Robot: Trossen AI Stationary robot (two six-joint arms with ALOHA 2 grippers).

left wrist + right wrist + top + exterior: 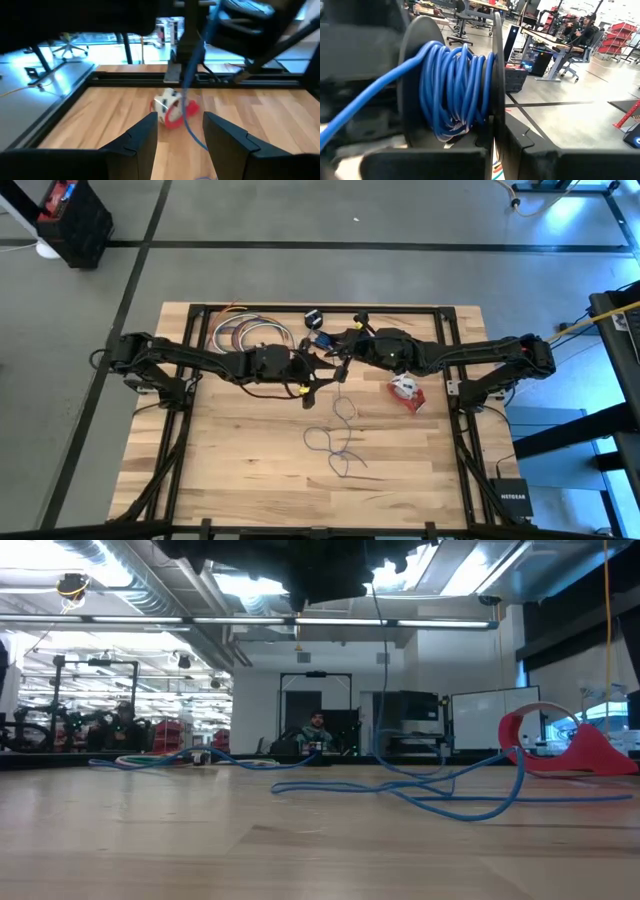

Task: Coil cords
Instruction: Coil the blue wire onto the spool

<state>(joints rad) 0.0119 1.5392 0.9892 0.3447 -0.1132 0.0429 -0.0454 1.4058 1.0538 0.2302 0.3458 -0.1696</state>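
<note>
The thin blue cord (338, 435) lies in loose loops on the table and rises (376, 660) to a black round puck (415, 75), with many turns wound on it (457, 85). My right gripper (342, 352) holds the puck above the table's middle. My left gripper (318, 372) is open right beside it. In the left wrist view (180, 131) the cord (190, 100) hangs down just beyond its fingers. The red-and-white tape dispenser (407, 392) lies on the table to the right and also shows in the left wrist view (172, 107). My right gripper has the black puck between its fingers, lifted clear of the table. The wound blue cord (457, 85) sits between the puck's two round discs (497, 75), and one strand (365, 100) leads off it. The fingers' exact place on the puck is hidden by the puck itself.
Several coiled cords (250, 335) lie at the table's far left, with a small blue-and-black item (316, 320) by the far rail. The black frame rail (150, 77) runs along the table's edges. Bare wood (230, 460) lies near the front.
</note>
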